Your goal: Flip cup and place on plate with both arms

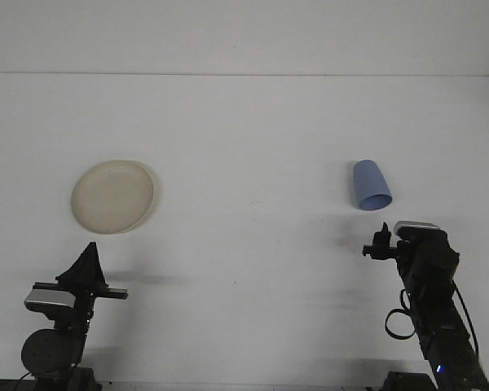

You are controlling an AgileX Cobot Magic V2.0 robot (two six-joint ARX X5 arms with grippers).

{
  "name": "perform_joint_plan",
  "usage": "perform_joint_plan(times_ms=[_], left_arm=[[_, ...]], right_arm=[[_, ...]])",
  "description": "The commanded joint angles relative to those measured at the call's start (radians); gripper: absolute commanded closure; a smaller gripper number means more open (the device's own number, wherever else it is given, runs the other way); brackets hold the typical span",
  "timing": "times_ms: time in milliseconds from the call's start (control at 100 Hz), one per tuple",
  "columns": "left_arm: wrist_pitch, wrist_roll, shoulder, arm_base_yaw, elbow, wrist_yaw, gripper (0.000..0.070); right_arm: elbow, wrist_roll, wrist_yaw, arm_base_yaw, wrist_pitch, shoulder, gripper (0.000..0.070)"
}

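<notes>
Your tabletop (244, 130): plain white, matte, nothing lying between the items. Cup (370, 185): blue, smooth, tapered, on its side toward the right edge, rim facing the near edge. Plate (113, 195): cream, round, shallow, toward the left edge, well apart from the cup. Right gripper (381, 243): black, just near-side of the cup, not touching; fingers' gap cannot be told. Left gripper (88, 262): black, near the near-left corner, fingers tapering together to a point.

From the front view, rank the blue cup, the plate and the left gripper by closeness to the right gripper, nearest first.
1. Blue cup: lying on its side just beyond the right gripper.
2. Plate: far across, left side.
3. Left gripper: at the table's near left, a little farther; close to the plate's rank.
</notes>
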Motion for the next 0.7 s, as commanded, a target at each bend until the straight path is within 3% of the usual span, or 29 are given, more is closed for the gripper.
perform_joint_plan(times_ms=[0, 160, 340, 690], left_arm=[[0.010, -0.001, -0.002, -0.002, -0.020, -0.001, 0.0689], [0.010, -0.001, -0.002, -0.002, -0.020, -0.001, 0.0689], [0.010, -0.001, -0.002, -0.002, -0.020, -0.001, 0.0689], [0.010, -0.001, -0.002, -0.002, -0.020, -0.001, 0.0689]], right_arm=[[-0.003, 0.010, -0.001, -0.015, 0.074, 0.039, 0.0249], [-0.003, -0.005, -0.042, -0.060, 0.240, 0.159, 0.0249], [-0.002, -0.002, -0.191, -0.130, 0.412, 0.335, 0.0250], [0.049, -0.009, -0.264, -0.148, 0.634, 0.611, 0.0252]])
